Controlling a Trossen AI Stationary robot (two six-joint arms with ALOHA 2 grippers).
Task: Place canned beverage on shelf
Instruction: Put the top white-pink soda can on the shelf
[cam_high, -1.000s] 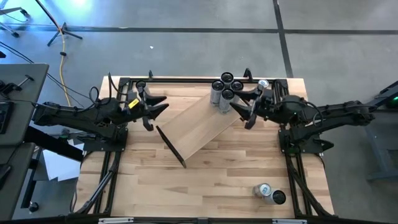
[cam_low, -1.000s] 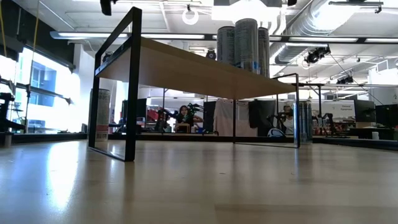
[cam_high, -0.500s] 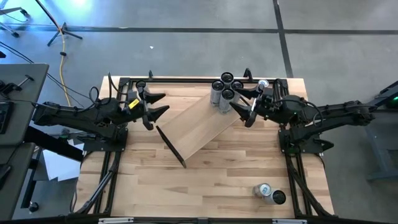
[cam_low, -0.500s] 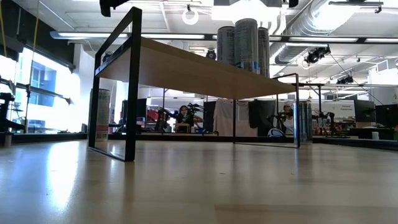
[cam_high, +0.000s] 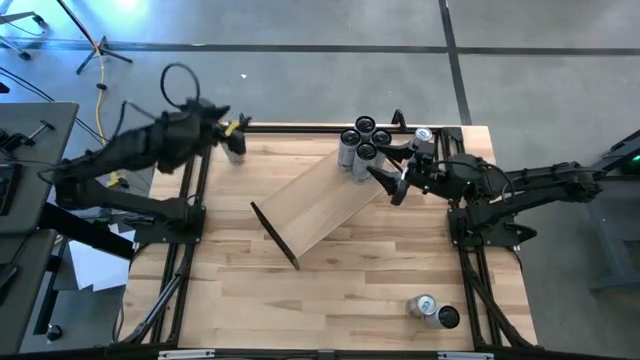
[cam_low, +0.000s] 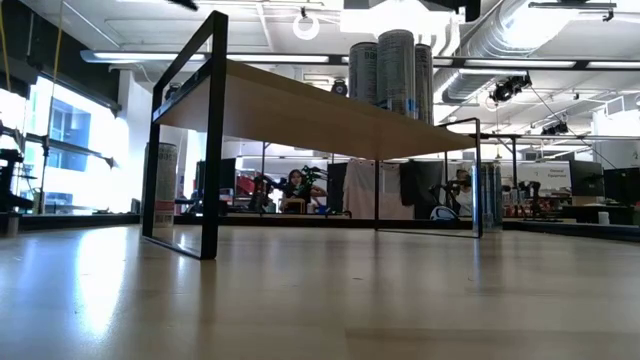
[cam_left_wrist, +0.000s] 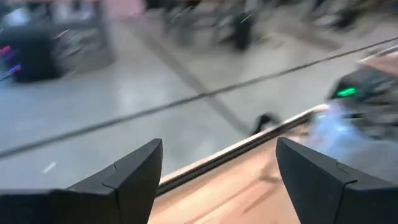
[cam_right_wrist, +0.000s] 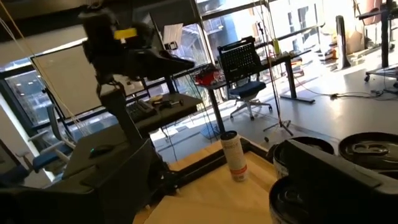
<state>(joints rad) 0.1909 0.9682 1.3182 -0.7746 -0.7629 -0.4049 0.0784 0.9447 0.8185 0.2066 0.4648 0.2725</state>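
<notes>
The shelf (cam_high: 322, 200), a pale board on black brackets (cam_low: 213, 130), stands slantwise in the middle of the table. Several cans (cam_high: 362, 142) stand upright on its far right end (cam_low: 395, 65). My right gripper (cam_high: 383, 166) is level and open right beside them; their tops (cam_right_wrist: 367, 149) show past its fingers, and I cannot tell whether a finger touches one. My left gripper (cam_high: 236, 145) is open and raised over the far left corner, with nothing between its fingers (cam_left_wrist: 217, 180). Below it a lone can (cam_right_wrist: 233, 155) stands on the table (cam_low: 163, 185).
Another can (cam_high: 423, 135) stands by the right arm at the far edge. Two cans (cam_high: 433, 311) stand near the table's near right corner. Bare tabletop (cam_high: 330, 300) stretches in front of the shelf. A black frame edges the far side (cam_high: 300, 127).
My left gripper has opened wider, then risen and swung from beside the shelf's left end toward the far left corner, tipping up from pointing downward to nearly level. The cans and the shelf have stayed where they were.
</notes>
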